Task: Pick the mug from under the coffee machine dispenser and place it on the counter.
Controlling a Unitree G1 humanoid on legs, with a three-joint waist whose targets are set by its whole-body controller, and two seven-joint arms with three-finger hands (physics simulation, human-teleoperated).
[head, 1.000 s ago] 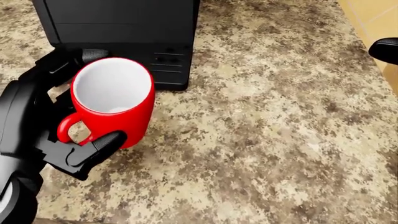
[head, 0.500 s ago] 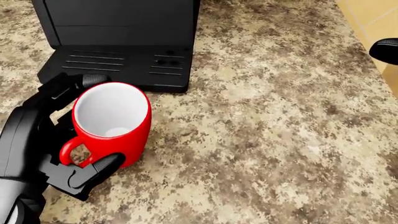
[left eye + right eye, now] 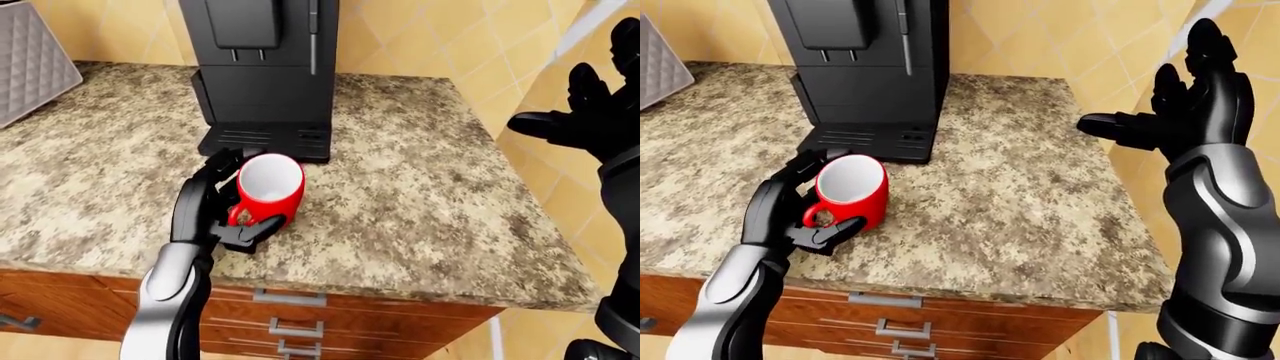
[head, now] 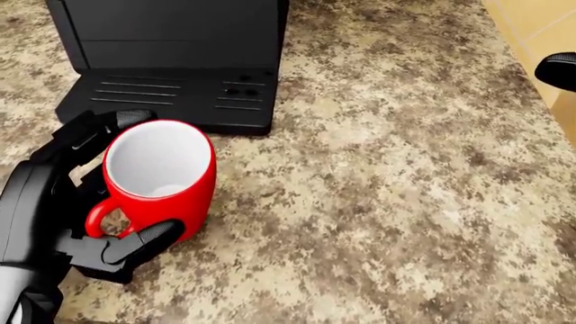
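Observation:
The red mug (image 4: pixel 175 192), white inside, sits in my left hand (image 4: pixel 126 185) just below the coffee machine's drip tray (image 4: pixel 171 98) in the head view. The black fingers (image 4: pixel 86 131) wrap one side, the thumb (image 4: pixel 140 244) presses the other, and the handle faces the palm. The mug is low over the speckled counter (image 4: pixel 405 202); I cannot tell whether its base touches. The black coffee machine (image 3: pixel 265 67) stands behind it with nothing under its dispenser. My right hand (image 3: pixel 1185 112) is raised off to the right, fingers spread, holding nothing.
A grey quilted appliance (image 3: pixel 30 60) stands at the counter's top left. Wooden drawers (image 3: pixel 290 322) run below the counter's near edge. The counter ends at the right beside a yellow tiled wall (image 3: pixel 480 52).
The left hand has lowered the mug toward the counter, down in the head view. Over the last half second it hardly moved. The right hand stayed put.

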